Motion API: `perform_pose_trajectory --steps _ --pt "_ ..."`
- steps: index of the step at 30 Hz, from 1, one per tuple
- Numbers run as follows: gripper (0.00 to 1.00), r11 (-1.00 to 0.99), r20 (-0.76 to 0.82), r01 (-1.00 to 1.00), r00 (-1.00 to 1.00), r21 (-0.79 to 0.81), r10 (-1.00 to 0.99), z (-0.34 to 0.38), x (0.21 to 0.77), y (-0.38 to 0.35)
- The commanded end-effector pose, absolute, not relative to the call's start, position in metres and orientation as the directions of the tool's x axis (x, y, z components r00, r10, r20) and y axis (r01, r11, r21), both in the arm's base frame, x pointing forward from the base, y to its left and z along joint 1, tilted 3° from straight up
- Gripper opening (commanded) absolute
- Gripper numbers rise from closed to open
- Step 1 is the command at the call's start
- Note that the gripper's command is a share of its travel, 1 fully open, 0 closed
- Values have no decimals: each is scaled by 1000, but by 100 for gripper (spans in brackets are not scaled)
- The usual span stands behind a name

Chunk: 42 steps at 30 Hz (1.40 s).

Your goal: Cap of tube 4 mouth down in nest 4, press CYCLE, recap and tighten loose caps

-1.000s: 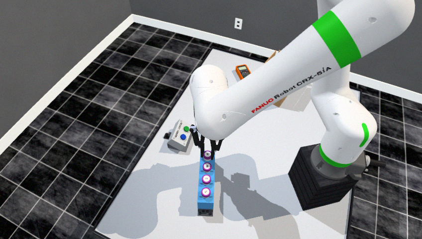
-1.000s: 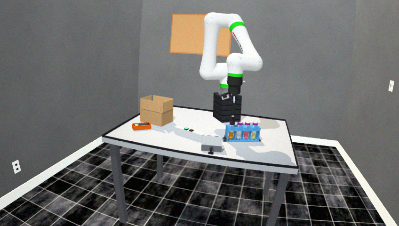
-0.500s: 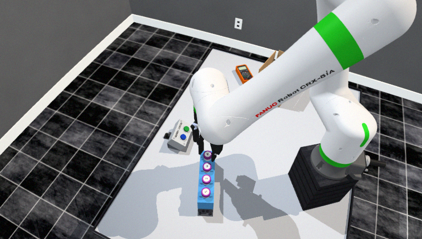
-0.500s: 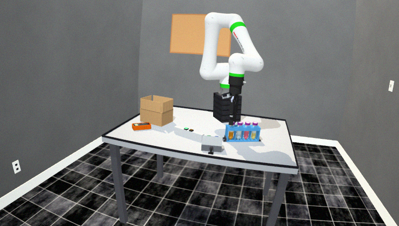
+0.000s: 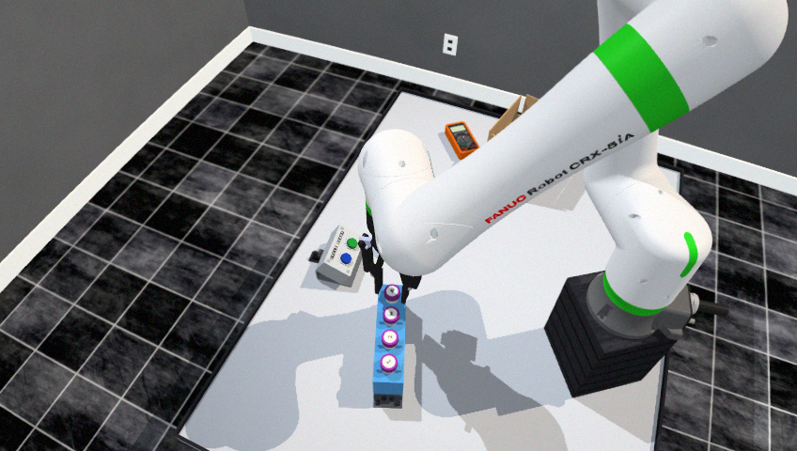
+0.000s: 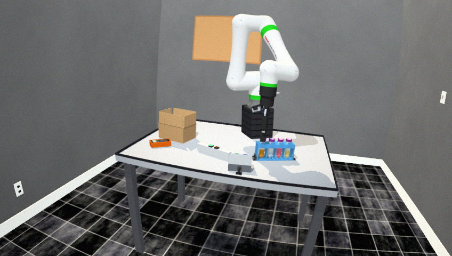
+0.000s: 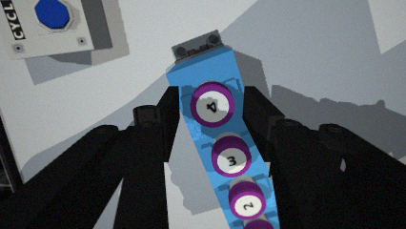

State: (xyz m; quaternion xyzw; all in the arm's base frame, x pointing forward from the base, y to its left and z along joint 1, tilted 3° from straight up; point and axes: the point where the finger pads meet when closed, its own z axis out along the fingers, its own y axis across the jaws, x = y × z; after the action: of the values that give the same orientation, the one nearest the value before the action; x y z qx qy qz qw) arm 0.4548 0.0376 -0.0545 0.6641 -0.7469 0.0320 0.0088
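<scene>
A blue decapping station holds four tubes with purple caps, all on. In the wrist view the caps read 4, 3 and 2. My gripper stands straight above tube 4, one black finger on each side of its cap, with a small gap on both sides. The gripper is open and holds nothing. The grey key housing lies just beyond the station, with the blue CYCLE key and the green READY key, both unlit. The cap tray lies further left in the exterior view.
An orange multimeter and a cardboard box stand at the far end of the table. The arm's black base stands to the right of the station. The forearm hides the cap tray in the top view.
</scene>
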Motion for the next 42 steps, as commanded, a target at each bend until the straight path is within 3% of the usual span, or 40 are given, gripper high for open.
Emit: perform_pose_trajectory --steps 1,17,22,27,28,42 --pt "41 -26 51 -999 25 -26 -998 -54 455 38" --pt "41 -585 57 -811 585 8 -809 -54 455 38" --pt "41 -678 55 -735 678 14 -733 -54 455 38" --pt "41 -683 55 -730 683 15 -729 -54 455 38" --pt "30 -683 55 -730 683 15 -729 -54 455 38" --pt "30 -683 55 -730 683 15 -729 -54 455 38"
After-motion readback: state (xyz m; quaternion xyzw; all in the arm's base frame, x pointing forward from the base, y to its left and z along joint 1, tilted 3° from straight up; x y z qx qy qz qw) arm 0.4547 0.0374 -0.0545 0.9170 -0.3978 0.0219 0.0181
